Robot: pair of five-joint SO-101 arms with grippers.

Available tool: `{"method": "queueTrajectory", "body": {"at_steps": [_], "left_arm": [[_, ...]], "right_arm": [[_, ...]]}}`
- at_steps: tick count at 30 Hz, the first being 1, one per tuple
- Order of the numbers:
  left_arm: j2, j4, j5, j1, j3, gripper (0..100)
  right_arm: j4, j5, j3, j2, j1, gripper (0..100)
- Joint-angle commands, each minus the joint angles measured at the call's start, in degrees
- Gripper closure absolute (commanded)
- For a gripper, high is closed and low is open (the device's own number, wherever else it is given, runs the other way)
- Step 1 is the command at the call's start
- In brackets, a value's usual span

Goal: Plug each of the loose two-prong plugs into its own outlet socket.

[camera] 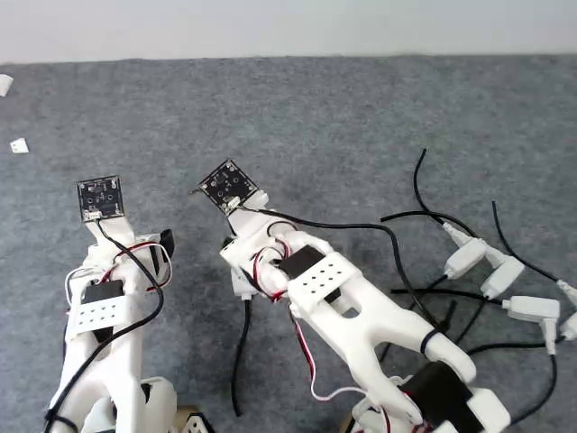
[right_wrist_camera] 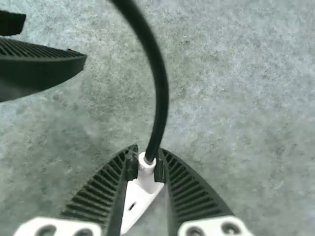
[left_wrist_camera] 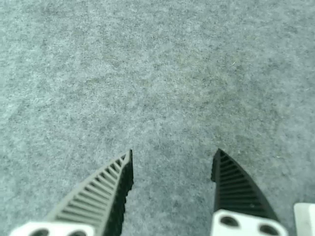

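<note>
Well, at the near right the other plugs (camera: 532,309) lie on the bench (camera: 361,117), mated with their sockets. Farther in, my right pincer (right_wrist_camera: 146,149) is clamped on one plug (right_wrist_camera: 140,189). Left of it, my left pincer (left_wrist_camera: 172,157) stands apart, empty. Every plugging is done, I judge.
</note>
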Motion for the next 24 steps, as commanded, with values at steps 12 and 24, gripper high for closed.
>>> {"method": "queueTrajectory", "body": {"at_steps": [12,24], "left_arm": [[-1.32,-1.58,0.44,-0.26,-0.75,75],[-1.32,-1.58,0.44,-0.26,-0.66,75]], "right_arm": [[4.62,1.14,-2.20,4.26,-0.92,99.1],[13.58,1.14,-2.55,5.49,-3.47,99.0]]}}
